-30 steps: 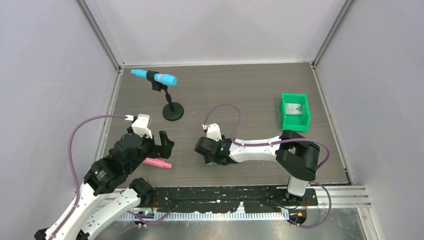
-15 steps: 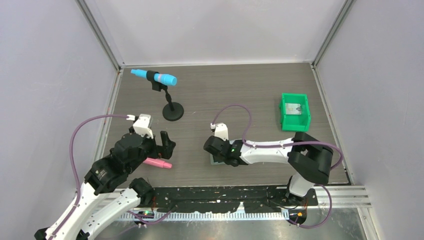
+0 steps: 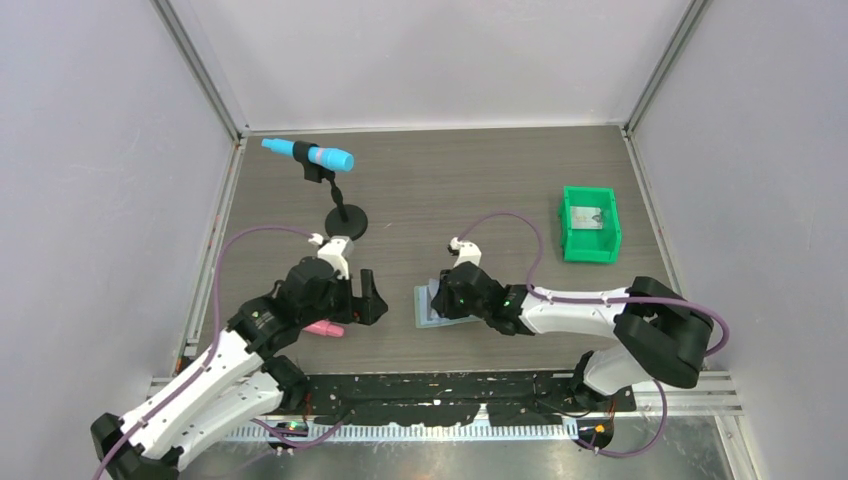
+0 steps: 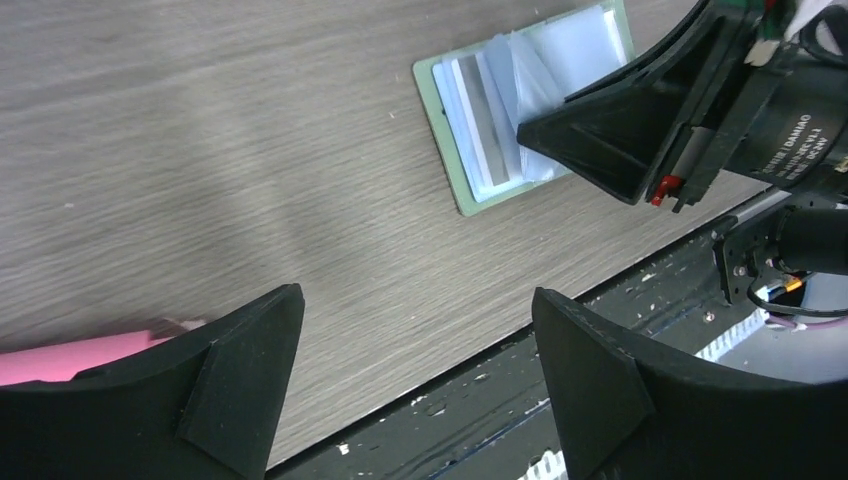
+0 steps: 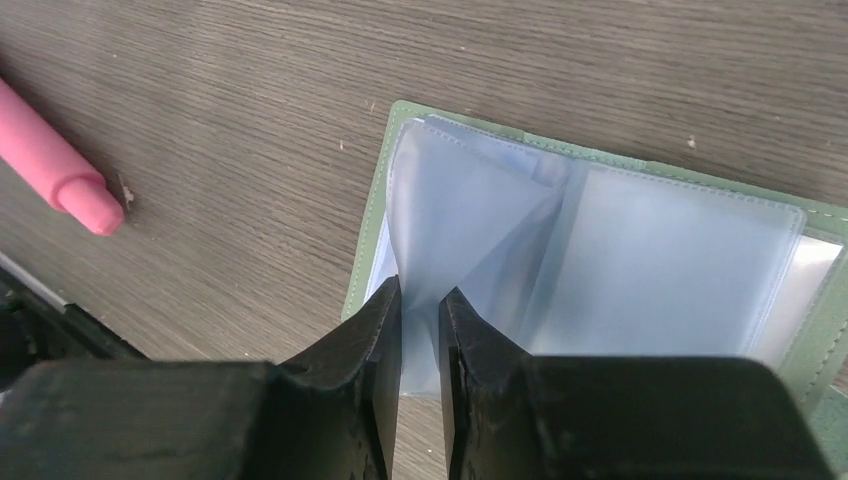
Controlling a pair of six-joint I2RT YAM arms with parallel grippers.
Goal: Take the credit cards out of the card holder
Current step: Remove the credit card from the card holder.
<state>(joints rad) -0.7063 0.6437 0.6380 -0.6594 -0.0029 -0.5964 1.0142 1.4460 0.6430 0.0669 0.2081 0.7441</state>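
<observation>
Near the table's front edge, between your two arms, the flat pale grey-green bifold card holder [image 3: 428,305] lies open on the wood-grain table [image 3: 480,180]. Your right gripper [image 5: 420,300] is pinched on one bluish see-through pocket leaf, which stands up off the panel. A thin grey-white credit card [image 4: 478,125] shows inside the uncovered pocket. Your left gripper [image 4: 417,300] hangs spread wide, holding nothing, beside the pink marker [image 3: 322,328].

We see a matt wood-grain surface [image 5: 200,100], a card holder [image 5: 371,235] with glossy see-through plastic pockets [image 5: 680,255], and matt black fingers [image 5: 350,400], perhaps plastic.
</observation>
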